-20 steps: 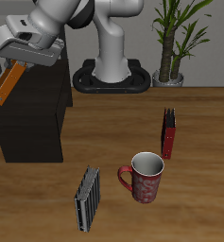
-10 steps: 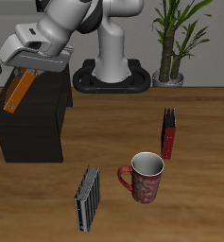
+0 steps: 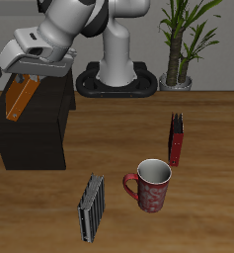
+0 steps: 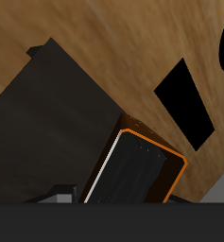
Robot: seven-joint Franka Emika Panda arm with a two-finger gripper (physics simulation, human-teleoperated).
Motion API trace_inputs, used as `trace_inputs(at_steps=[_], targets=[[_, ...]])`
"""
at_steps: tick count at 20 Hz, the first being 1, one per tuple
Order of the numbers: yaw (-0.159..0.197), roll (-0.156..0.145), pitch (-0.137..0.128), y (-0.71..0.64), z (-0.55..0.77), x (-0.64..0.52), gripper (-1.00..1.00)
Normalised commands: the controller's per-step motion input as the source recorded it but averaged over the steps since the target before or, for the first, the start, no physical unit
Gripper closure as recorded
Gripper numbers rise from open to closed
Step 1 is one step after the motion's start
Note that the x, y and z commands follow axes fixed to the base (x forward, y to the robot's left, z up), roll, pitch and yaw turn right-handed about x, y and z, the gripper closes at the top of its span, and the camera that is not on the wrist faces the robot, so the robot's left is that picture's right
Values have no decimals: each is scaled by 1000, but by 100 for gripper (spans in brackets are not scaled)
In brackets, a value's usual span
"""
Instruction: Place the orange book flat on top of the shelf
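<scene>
A simulated home-office or study corner, probably: a wood-grain table (image 3: 207,104) carries a red mug (image 3: 150,185), a dark red book (image 3: 176,139) standing upright, a grey striped book (image 3: 91,209) and a low black shelf (image 3: 35,124) (everything flatly rendered), with a potted plant (image 3: 180,40) at the back beside the robot base (image 3: 117,79)

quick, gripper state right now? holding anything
Gripper: opening and letting go of the orange book, which stands tilted on the shelf, not yet laid flat.
</scene>
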Motion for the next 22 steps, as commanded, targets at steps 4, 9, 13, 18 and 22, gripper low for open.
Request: trace_inputs(at_steps=[4, 9, 13, 18, 22], targets=[[-2, 18, 39, 79, -122, 46, -100], [-44, 24, 7, 160, 15, 16, -100], [-9, 20, -21, 235, 121, -25, -100], [14, 37, -1, 183, -25, 35, -100], [-6, 19, -2, 140, 1, -4, -100]])
